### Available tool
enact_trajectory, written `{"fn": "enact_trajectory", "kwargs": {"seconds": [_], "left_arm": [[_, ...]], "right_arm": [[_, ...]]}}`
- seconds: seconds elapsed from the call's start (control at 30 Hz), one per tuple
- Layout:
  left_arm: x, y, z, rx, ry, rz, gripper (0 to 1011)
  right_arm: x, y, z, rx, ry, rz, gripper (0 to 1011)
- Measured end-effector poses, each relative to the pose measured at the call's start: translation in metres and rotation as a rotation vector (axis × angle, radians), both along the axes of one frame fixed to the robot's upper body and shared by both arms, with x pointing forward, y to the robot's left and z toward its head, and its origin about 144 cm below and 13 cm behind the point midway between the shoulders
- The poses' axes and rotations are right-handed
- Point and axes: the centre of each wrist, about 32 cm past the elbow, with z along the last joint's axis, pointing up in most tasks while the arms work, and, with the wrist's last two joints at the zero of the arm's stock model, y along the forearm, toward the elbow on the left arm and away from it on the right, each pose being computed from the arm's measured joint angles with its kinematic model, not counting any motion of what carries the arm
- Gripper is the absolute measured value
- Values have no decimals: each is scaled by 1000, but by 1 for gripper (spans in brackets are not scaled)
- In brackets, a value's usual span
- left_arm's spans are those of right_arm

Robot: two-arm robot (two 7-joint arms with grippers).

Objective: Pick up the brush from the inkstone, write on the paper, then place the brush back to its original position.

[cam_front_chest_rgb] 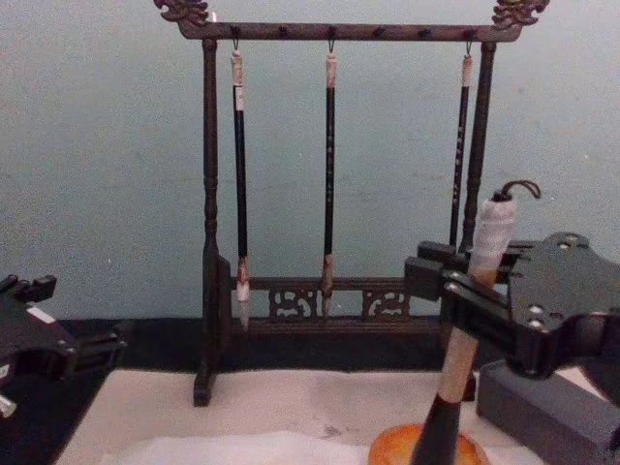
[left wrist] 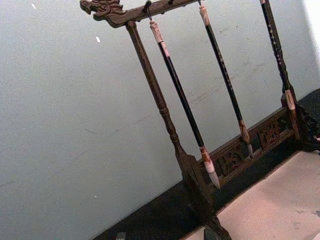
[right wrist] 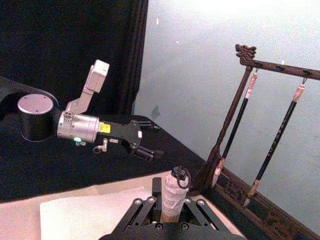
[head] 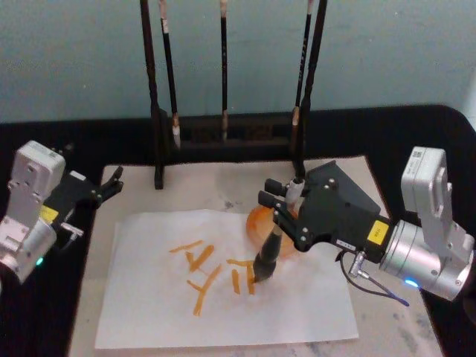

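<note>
The right gripper (head: 285, 210) is clamping the brush (head: 266, 256) upright, tip on the paper (head: 149, 305) beside the inkstone (head: 255, 222), so pressing harder is risking dragging and wrinkling the sheet, while the left gripper (head: 111, 183) is idling aside.

Right end effector (head: 284, 216): black, silver wrist (head: 416, 260) (yellow label (head: 378, 233)).

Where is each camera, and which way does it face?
Head: high, looking down at the paper; left gripper idle at the left, right gripper, jaws shut on the brush.
Chest: low, facing forward at the rack; both grippers at its sides.
Left wrist: faces the rack.
Right wrist: looks past its own jaws and the brush toward the left gripper.
All four share the rack.
</note>
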Motion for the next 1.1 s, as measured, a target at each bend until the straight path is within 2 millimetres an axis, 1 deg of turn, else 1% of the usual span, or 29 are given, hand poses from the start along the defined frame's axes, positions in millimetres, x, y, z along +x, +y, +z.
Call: {"fn": "enact_trajectory", "kwargs": {"seconds": [0.7,1.1], "left_arm": [[0,0,0,0,0,0,1010],[0,0,0,0,0,0,1010]], "right_arm": [[-7,-12,4,1,-15,-24,151],[-5,-12,11,73,-28,-28,151]]}}
